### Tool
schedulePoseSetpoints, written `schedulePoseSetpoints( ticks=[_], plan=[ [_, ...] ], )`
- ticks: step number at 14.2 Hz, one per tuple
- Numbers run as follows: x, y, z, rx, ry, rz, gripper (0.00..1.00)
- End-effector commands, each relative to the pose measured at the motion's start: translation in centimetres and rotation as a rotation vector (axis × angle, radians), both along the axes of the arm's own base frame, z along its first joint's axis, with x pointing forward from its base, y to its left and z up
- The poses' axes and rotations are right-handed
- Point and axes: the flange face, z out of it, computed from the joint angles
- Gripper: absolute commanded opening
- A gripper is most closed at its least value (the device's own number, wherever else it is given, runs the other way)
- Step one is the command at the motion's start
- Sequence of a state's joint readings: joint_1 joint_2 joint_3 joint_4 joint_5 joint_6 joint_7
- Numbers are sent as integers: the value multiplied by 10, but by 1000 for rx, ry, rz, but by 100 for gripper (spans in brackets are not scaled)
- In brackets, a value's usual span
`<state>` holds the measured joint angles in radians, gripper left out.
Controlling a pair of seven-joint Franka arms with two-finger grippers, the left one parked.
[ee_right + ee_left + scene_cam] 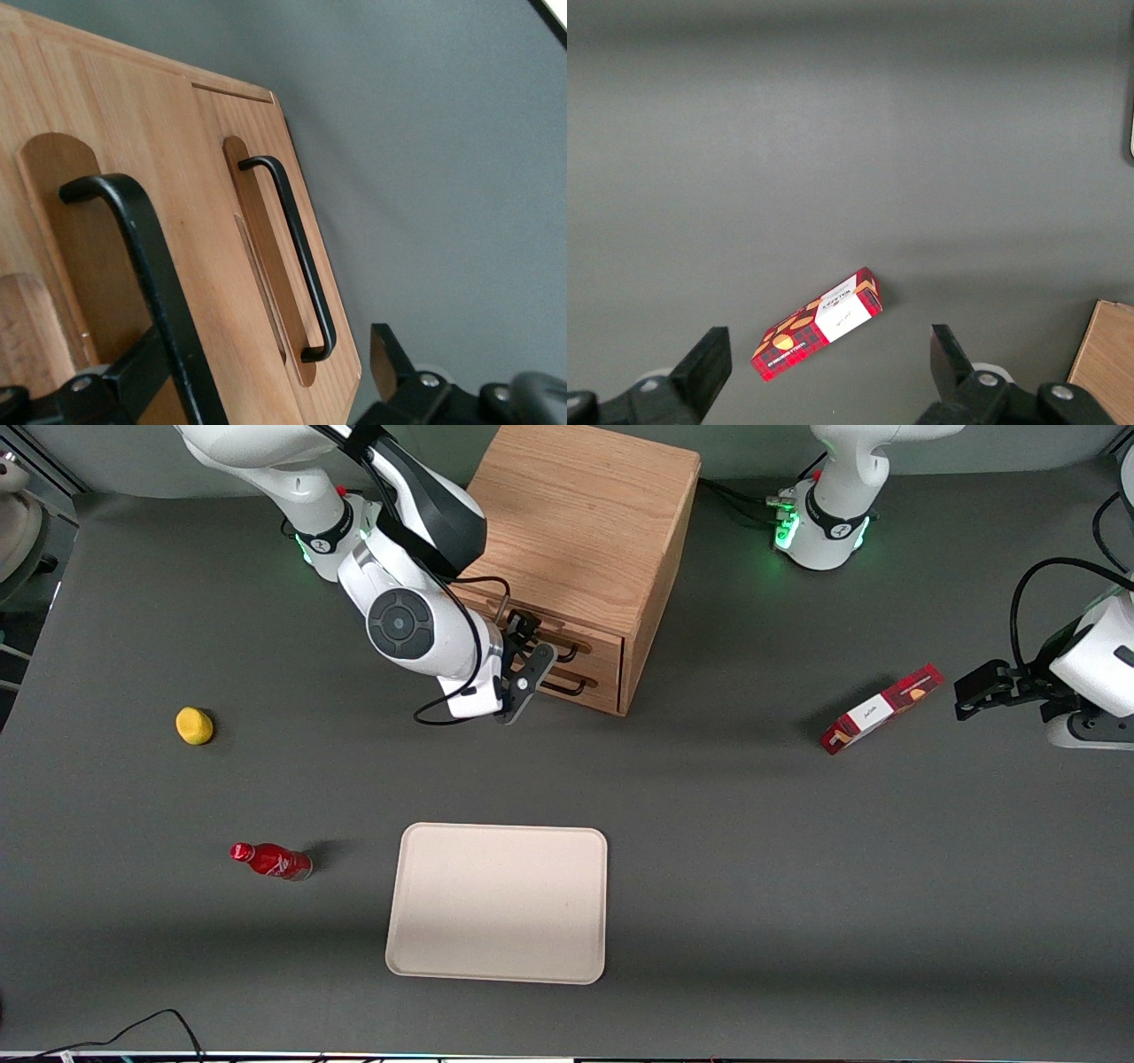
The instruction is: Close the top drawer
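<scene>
The wooden cabinet (580,531) stands near the arms' bases, its two drawer fronts facing the front camera. The top drawer (589,640) carries a thin black handle (567,654), and the lower drawer's handle (574,687) sits just beneath. My right gripper (530,646) is open and pressed up close to the drawer fronts, at the handles' end toward the working arm. In the right wrist view the top drawer's handle (142,257) looms close by one finger (120,385). The lower handle (292,257) lies beyond the fingertips of the gripper (257,376). Both fronts look about level.
A beige tray (496,903) lies nearer the front camera than the cabinet. A red bottle (270,861) and a yellow fruit (194,725) lie toward the working arm's end. A red box (881,708) (819,335) lies toward the parked arm's end.
</scene>
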<state>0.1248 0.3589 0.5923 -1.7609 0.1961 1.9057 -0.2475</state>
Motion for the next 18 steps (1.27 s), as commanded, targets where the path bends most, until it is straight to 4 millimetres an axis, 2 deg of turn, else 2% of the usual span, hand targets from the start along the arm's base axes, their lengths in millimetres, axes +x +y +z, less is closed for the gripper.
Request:
schedulePoseSetpoints(
  ticks=[1,2,4,7,8,10,12,14,15,16,17,18],
  plan=[
    [-18,1,7,-7,17,-12,100],
    [-14,0,7,-3,18,-18,100],
    [9,-11,16,17,9,-55,100],
    [16,-9,33,15,3,-106,100],
    [20,-13,50,-6,25,-129,100],
    [22,-17,103,-17,14,-103,100],
    [21,-38,158,-67,-46,-143,100],
    [1,-56,206,-138,-161,-207,100],
    [-10,-69,224,-172,-170,-277,100],
    [-13,-99,239,-219,-150,-434,100],
    [-22,-119,253,-260,-144,-574,100],
    [-28,-137,251,-321,-122,-711,100]
  ],
)
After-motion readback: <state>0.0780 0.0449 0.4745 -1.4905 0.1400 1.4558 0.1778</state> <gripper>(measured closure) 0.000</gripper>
